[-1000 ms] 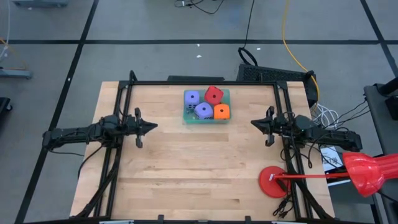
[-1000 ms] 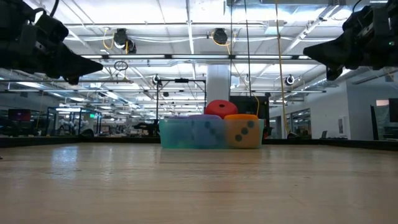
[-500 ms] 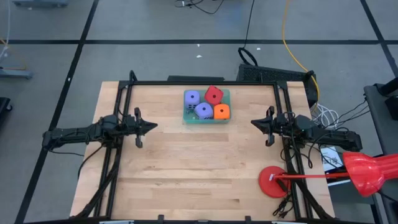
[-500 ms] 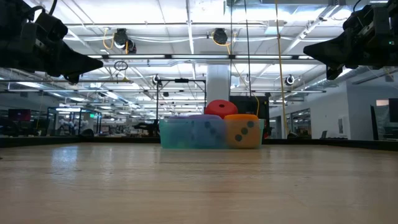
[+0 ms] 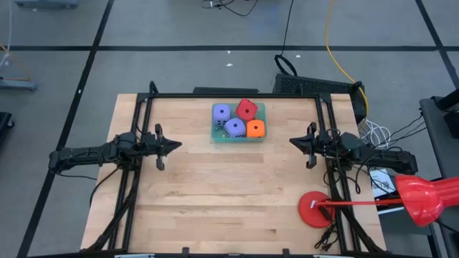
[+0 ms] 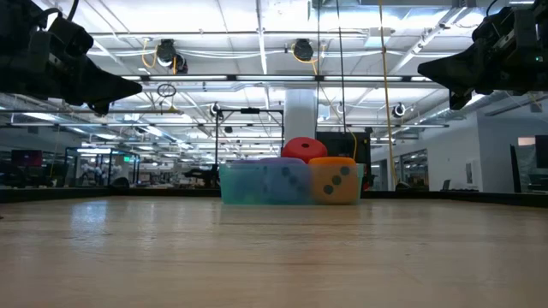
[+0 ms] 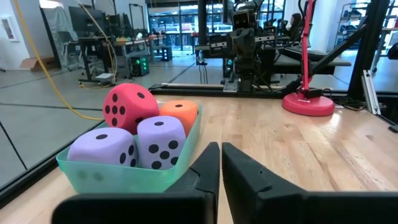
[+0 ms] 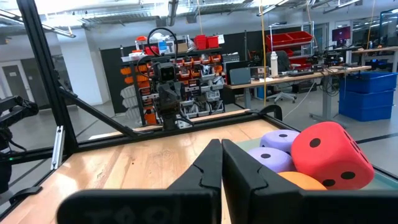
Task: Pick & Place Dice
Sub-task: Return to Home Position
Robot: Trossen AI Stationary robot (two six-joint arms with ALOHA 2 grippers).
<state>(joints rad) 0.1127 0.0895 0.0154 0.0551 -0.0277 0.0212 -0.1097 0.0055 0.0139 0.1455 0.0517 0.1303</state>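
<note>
All the dice sit in a pale green tray (image 5: pixel 217 135) near the table's far edge: two purple-blue dice (image 5: pixel 222 112) (image 5: pixel 235 127), a red die (image 5: pixel 247 110) resting on top of the others, and an orange die (image 5: pixel 256 128). In the left wrist view the red die (image 7: pixel 129 106) stands highest, beside the orange die (image 7: pixel 180 113). My left gripper (image 5: pixel 177 145) hovers shut at the table's left side, pointing right. My right gripper (image 5: pixel 292 142) hovers shut at the right side, pointing left. Both are above the table and touch nothing.
A red round stand base (image 5: pixel 316 209) sits at the table's near right corner, with a red lamp-like head (image 5: pixel 424 198) off the table. A black frame (image 5: pixel 237 95) runs along the far edge. Bare wood (image 5: pixel 229 193) lies between the arms.
</note>
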